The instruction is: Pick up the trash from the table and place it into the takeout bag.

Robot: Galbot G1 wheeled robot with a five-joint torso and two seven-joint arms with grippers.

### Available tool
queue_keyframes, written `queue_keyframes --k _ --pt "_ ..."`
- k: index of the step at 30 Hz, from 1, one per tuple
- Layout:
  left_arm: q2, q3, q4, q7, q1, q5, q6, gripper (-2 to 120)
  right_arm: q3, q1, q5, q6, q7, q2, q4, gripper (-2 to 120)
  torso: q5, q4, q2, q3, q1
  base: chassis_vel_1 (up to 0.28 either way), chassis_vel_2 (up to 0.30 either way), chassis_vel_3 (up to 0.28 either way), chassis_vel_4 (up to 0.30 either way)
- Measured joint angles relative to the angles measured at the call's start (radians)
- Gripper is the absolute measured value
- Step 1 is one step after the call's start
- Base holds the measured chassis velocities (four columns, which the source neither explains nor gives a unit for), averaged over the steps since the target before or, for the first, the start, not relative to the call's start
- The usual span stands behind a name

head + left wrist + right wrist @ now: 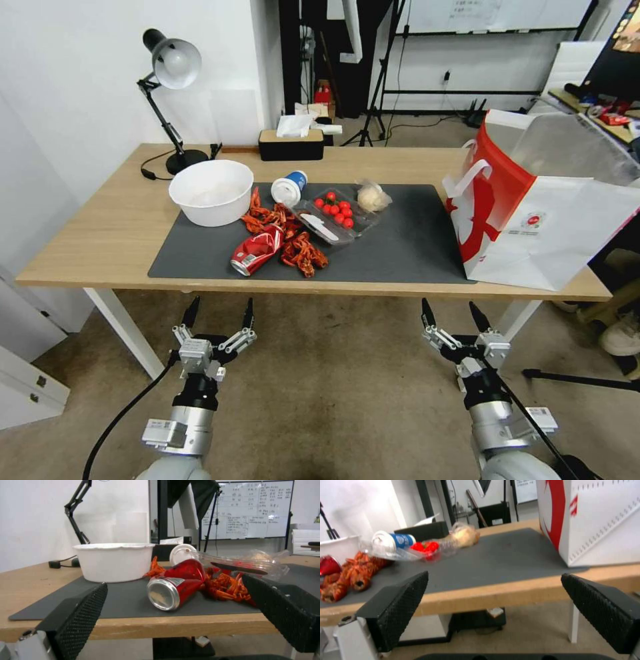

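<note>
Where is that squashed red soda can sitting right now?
In the head view, the soda can lies on its side near the front edge of the grey mat, left of centre, just in front of the white bowl and against the orange-red scraps.

The room is bright and evenly lit from overhead, so the bench [87, 233] carries only soft, faint shadows, with a darker patch on the floor beneath it. There is a pale sheen on the silvery lining of the takeout bag [540, 220], and the head view bows straight lines outward near its edges. In the right wrist view the blue-and-white paper cup [391, 541] and the things around it are smeared and soft, while the left wrist view holds the crushed red soda can [175, 586] fairly crisp and lets the whiteboard [251, 510] go hazy with glare.
</note>
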Motion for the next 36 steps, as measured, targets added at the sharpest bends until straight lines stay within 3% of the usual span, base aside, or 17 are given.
queue_keyframes --k 13,25,26,36 --pt "0.009 -0.001 0.01 0.004 -0.002 -0.016 -0.009 100 -0.012 0.005 -0.01 -0.014 0.003 0.018 -0.014 100 0.0 0.0 0.0 0.0 0.0 0.0 0.0 0.0 0.0" --pt "0.011 -0.002 0.017 0.004 -0.022 -0.019 -0.001 100 -0.077 0.132 -0.009 -0.114 0.049 -0.016 0.012 100 0.0 -0.0003 0.0 0.0 0.0 0.0 0.0 0.0 0.0" --pt "0.013 -0.003 0.017 0.003 -0.023 -0.019 0.001 100 -0.112 0.219 0.011 -0.157 0.061 -0.04 0.018 100 -0.0001 0.0002 0.0 0.0 0.0 0.0 0.0 0.0 0.0" --pt "0.015 -0.005 0.006 0.003 -0.014 -0.015 0.001 100 -0.248 0.493 0.067 -0.232 0.091 -0.068 -0.056 100 0.0001 0.0 0.0 0.0 0.0 0.0 0.0 0.0 0.0"
